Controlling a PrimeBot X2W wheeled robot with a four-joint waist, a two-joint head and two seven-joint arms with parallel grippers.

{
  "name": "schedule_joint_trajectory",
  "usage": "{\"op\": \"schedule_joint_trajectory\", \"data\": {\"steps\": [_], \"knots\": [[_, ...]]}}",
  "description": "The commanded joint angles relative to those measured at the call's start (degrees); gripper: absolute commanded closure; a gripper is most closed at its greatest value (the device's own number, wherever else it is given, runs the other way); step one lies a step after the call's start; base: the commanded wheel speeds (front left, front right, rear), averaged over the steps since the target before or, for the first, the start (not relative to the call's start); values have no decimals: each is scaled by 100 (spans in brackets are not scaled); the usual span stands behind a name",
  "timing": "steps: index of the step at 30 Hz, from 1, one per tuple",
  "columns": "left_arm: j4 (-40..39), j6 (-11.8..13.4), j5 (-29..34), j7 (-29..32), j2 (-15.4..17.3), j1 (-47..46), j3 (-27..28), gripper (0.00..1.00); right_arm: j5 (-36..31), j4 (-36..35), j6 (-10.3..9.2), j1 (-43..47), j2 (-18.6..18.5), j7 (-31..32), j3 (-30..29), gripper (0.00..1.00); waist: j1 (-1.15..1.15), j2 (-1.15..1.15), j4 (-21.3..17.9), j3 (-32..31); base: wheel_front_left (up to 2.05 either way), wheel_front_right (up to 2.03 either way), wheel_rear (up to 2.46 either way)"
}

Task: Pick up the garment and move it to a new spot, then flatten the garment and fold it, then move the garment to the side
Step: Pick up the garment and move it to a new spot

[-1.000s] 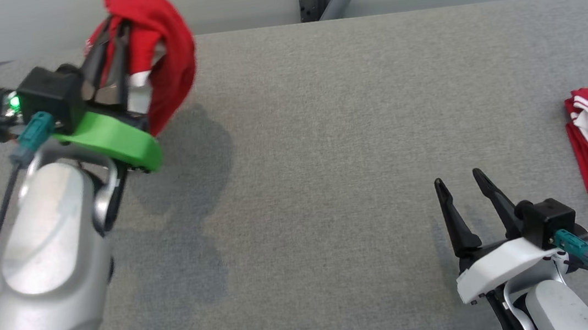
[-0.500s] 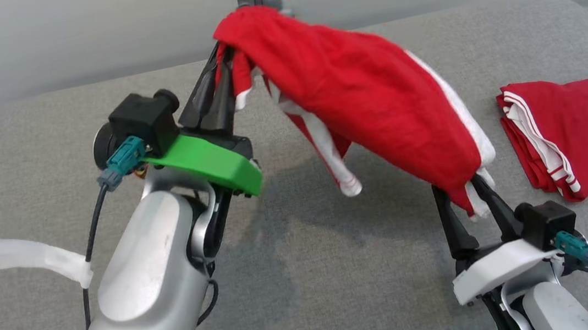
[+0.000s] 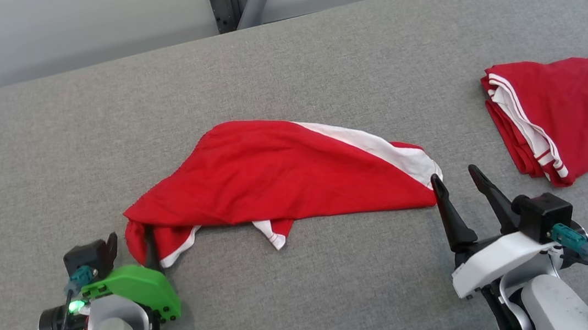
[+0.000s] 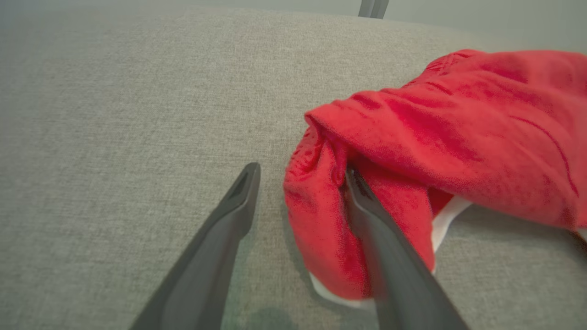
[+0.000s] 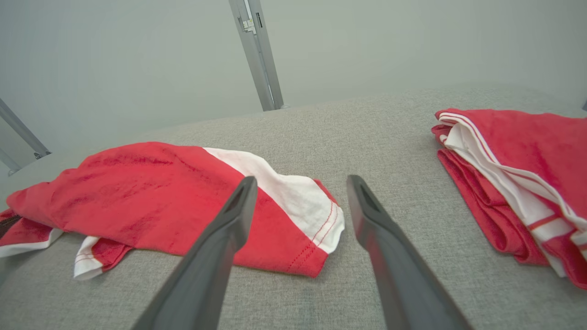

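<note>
Red garment (image 3: 273, 173) on grey table (image 3: 315, 63), left fingers (image 4: 220, 238) parted

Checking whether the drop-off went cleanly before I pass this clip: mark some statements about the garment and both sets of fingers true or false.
1. The garment lies on the grey table between the two grippers. True.
2. The left gripper has its fingers clamped shut on the garment. False: they stand apart, with one finger tucked into a fold of the cloth.
3. The right gripper holds the garment's white-striped end. False: its fingers are open beside that end and grip nothing.
4. A second, folded red garment lies at the right side of the table. True.
</note>
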Motion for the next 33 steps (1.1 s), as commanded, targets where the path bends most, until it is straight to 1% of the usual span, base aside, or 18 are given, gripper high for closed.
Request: {"op": "schedule_joint_trajectory", "data": {"steps": [1, 2, 4, 9, 11, 15, 18, 21, 24, 28, 33], "knots": [[31, -23, -7, -34, 27, 154, 42, 0, -21, -7, -5, 47, -13, -14, -2, 0, 0, 47, 86, -191, 0, 0, 0], [31, -20, 35, -50, 32, 216, 93, 0, -35, -17, -5, 84, -13, -14, -2, 0, 0, 47, 114, -262, 0, 0, 0], [-240, 54, 201, -51, 108, 354, 226, 0, -16, -17, -5, 151, -13, -14, 5, 0, 0, 47, 161, -388, 0, 0, 0], [-1222, 133, 749, -45, 130, 1105, 644, 0, 44, 13, -5, 308, -14, -14, 99, 0, 0, 47, 206, -723, 0, 0, 0], [-1670, 143, 974, -45, 101, 1423, 830, 0, 49, 25, -5, 357, -15, -14, 143, 0, 0, 47, 196, -853, 0, 0, 0], [-2471, 80, 1375, -39, -37, 2086, 1197, 0, 48, 26, -5, 487, -14, -14, 217, 0, 0, 47, 130, -1029, 0, 0, 0], [-2896, 10, 1579, -40, -205, 2521, 1443, 0, 14, 16, -5, 589, -15, -15, 239, 0, 0, 47, 75, -1140, 0, 0, 0], [-3130, -67, 1748, -40, -355, 2891, 1638, 0, -44, 36, -5, 712, -15, -15, 252, 0, 0, 47, 42, -1222, 0, 0, 0], [-3205, -204, 1859, -40, -469, 3136, 1711, 0, -83, 76, -5, 823, -15, -15, 281, 0, 0, 47, 48, -1263, 0, 0, 0], [-3200, -322, 1958, -40, -570, 3233, 1794, 0, -103, 107, -5, 910, -13, -15, 303, 0, 0, 47, 139, -1263, 0, 0, 0], [-3189, -414, 2042, -40, -596, 3149, 1808, 0, -127, 146, -5, 859, -15, -15, 397, 0, 0, 47, 287, -1183, 0, 0, 0]]}}
